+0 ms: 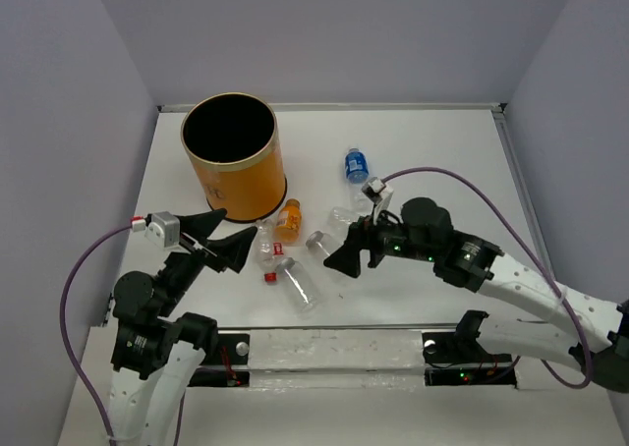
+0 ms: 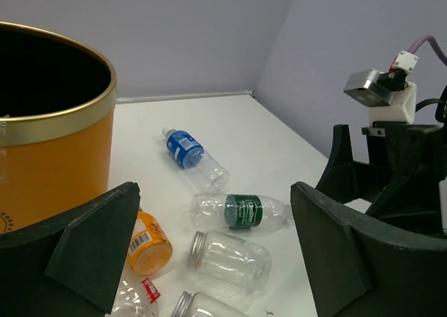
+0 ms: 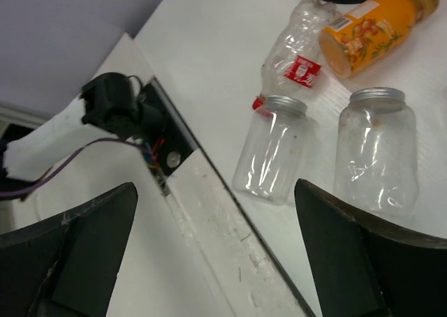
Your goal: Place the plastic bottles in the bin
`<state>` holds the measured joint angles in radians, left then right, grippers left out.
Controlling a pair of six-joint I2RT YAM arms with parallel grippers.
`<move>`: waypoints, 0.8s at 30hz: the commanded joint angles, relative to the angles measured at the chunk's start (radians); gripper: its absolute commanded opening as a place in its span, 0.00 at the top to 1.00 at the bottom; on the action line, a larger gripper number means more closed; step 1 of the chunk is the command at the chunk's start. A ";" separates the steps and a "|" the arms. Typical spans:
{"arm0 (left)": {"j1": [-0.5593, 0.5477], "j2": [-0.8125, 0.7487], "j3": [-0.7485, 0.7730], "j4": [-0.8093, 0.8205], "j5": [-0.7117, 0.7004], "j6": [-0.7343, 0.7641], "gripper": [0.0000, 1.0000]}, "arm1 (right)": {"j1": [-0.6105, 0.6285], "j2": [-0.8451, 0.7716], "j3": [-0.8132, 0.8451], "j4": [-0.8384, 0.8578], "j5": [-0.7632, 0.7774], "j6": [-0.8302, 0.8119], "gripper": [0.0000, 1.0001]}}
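Note:
The orange-yellow bin [image 1: 233, 158] stands at the back left; it also shows in the left wrist view [image 2: 56, 142]. Several bottles lie on the table to its right: a blue-label one [image 1: 356, 165] [image 2: 188, 153], a green-label one [image 2: 241, 211], an orange one [image 1: 288, 220] [image 3: 367, 27], a crumpled red-label one [image 1: 267, 254] [image 3: 297, 52], and two clear jars with grey caps [image 3: 272, 149] [image 3: 374, 149]. My left gripper [image 1: 218, 238] [image 2: 209, 261] is open and empty, left of the bottles. My right gripper [image 1: 346, 254] [image 3: 216, 254] is open and empty, beside the jars.
The right arm's wrist camera and fingers [image 2: 391, 184] stand just beyond the bottles. A raised white strip [image 3: 230, 240] runs along the table's near edge by the arm bases [image 1: 236, 353]. Grey walls close in the back and both sides.

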<state>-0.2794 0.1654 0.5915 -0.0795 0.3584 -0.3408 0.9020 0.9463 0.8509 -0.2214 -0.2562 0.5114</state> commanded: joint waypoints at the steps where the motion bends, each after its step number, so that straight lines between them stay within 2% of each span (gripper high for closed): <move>1: 0.006 -0.026 0.056 0.011 -0.010 0.031 0.01 | 0.184 0.109 0.088 0.021 0.354 -0.071 0.01; 6: 0.006 -0.055 0.070 -0.045 -0.160 0.020 0.01 | 0.284 0.314 0.187 -0.033 0.452 -0.086 0.04; 12: 0.006 -0.053 0.073 -0.118 -0.433 -0.035 0.01 | 0.328 0.495 0.321 -0.114 0.499 -0.082 0.04; 24: -0.003 -0.075 0.064 -0.103 -0.392 -0.046 0.01 | 0.337 0.739 0.464 -0.176 0.495 -0.116 0.05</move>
<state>-0.2798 0.1097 0.6342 -0.2161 -0.0277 -0.3801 1.2251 1.6321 1.2366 -0.3698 0.2039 0.4248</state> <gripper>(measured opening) 0.989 0.958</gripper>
